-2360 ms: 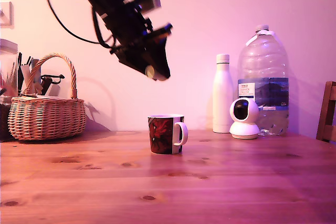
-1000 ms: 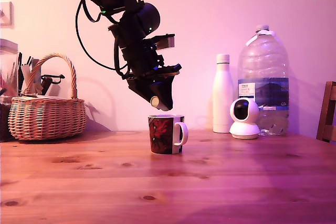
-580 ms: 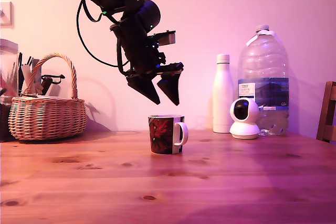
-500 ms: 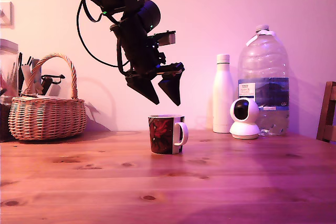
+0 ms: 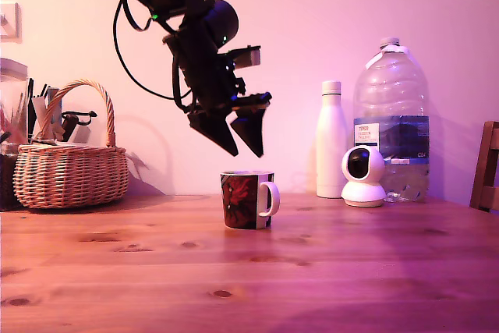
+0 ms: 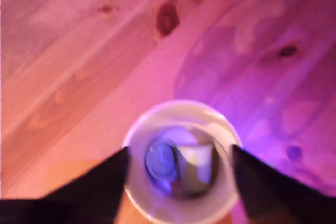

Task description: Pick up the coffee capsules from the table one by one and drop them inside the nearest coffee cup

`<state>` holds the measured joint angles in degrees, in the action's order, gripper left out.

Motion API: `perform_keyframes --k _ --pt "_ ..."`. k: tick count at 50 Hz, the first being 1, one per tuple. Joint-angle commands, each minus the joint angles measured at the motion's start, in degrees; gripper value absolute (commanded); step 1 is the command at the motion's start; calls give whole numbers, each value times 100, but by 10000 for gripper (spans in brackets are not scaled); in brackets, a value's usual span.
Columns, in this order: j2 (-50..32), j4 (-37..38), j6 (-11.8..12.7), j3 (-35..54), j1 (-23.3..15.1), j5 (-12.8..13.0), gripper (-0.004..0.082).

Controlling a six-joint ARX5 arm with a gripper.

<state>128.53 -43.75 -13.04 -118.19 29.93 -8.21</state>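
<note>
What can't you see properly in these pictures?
- Inside the coffee cup: the exterior view shows only its wall; the wrist view's blur leaves the shapes inside it unclear.
- Basket contents: its wicker wall hides them.
- Chair: cut off by the exterior view's right edge.

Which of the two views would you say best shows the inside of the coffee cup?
The wrist view: it looks straight down into the coffee cup, showing blurred shapes on its floor between the open gripper's fingers. The exterior view shows only the cup's patterned side, handle and rim.
</note>
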Motion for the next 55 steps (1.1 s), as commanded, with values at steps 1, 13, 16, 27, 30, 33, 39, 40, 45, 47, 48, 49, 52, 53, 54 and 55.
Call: perform_keyframes --k 1,13,16,27,30,33,39,40,45,47,48,49,52,53,54,55 --pt "-348 -15 -31 -42 39 -61 -12" --pt "-691 -136 -31 -22 0 -168 -20" --pt "-809 -151 -17 -22 -24 -236 -20" --pt "-1248 -186 72 24 -59 -339 -20" --pt "-1403 -157 74 131 -70 -341 -20" --pt "-1598 -13 74 387 -74 -341 -20" --pt "-2151 529 107 1276 -125 -339 -20" --pt "-2264 643 107 1460 -136 -337 -20" --pt "-2852 1250 107 2437 -214 -332 -20" --pt "-3091 1488 107 2844 -262 -332 -20" --pt "-3217 1587 107 3049 -289 -332 -20" --pt "-3342 1681 107 3254 -319 -332 -20" --pt "-3709 1969 531 3858 -411 -328 -20" --pt "-3832 2055 531 4052 -439 -323 -20" --pt "-3952 2142 531 4223 -468 -317 -20" --pt "-4070 2216 531 4404 -496 -308 -20"
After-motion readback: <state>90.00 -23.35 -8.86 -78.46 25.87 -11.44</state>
